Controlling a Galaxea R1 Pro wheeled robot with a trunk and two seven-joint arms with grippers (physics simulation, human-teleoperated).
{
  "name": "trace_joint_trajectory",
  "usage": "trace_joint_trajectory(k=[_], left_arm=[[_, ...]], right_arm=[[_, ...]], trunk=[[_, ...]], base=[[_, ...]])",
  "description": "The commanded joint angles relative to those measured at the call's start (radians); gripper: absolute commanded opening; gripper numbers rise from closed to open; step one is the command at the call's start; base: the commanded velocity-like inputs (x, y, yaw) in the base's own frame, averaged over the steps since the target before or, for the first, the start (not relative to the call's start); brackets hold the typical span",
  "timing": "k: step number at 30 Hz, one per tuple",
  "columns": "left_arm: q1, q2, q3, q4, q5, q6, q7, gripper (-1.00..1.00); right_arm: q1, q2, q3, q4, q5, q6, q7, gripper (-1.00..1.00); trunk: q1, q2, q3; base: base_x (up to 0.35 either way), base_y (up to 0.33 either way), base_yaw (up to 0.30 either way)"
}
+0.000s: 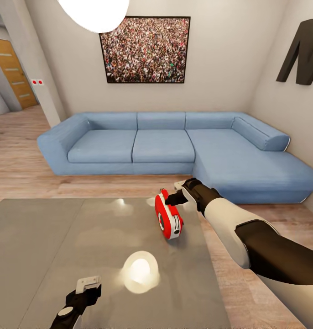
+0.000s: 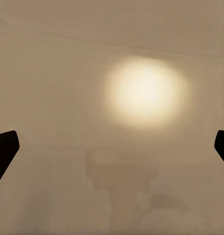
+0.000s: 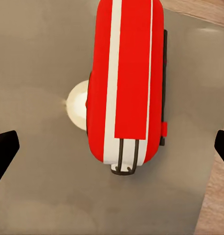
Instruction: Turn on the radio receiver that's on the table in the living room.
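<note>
Your right fingers (image 1: pixel 169 199) sit spread just above the radio (image 1: pixel 168 218), mid-right of frame near the desk (image 1: pixel 47 242) edge, lined up to grip its body; left fingers (image 1: pixel 88 284) spread, idle lower left.

You had one red radio receiver (image 1: pixel 168 220) on one grey bench (image 1: pixel 47 246), toward its 2 o'clock corner. One blue sofa (image 1: pixel 165 144) stood at 12 o'clock, under one framed crowd picture (image 1: pixel 145 49). Two arms were counted: one left gripper (image 1: pixel 88 284), one right gripper (image 1: pixel 174 194). One wooden door (image 1: pixel 13 73) stood at 10 o'clock.
</note>
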Motion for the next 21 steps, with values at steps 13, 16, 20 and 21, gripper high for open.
trace_joint_trajectory(k=[13,16,20,21], left_arm=[[0.000,0.000,0.000,0.000,0.000,-0.001,0.000,1.00],[0.000,0.000,0.000,0.000,0.000,-0.001,0.000,1.00],[0.000,0.000,0.000,0.000,0.000,-0.001,0.000,1.00],[0.000,0.000,0.000,0.000,0.000,-0.001,0.000,1.00]], right_arm=[[0.000,0.000,0.000,0.000,0.000,0.000,0.002,1.00],[0.000,0.000,0.000,0.000,0.000,0.000,0.002,1.00],[0.000,0.000,0.000,0.000,0.001,0.000,0.002,1.00],[0.000,0.000,0.000,0.000,0.000,0.000,0.002,1.00]], trunk=[[0.050,-0.091,-0.062],[0.057,-0.105,-0.073],[0.057,-0.105,-0.079],[0.057,-0.105,-0.081]], base=[[0.000,0.000,0.000],[0.000,0.000,0.000],[0.000,0.000,0.000],[0.000,0.000,0.000]])
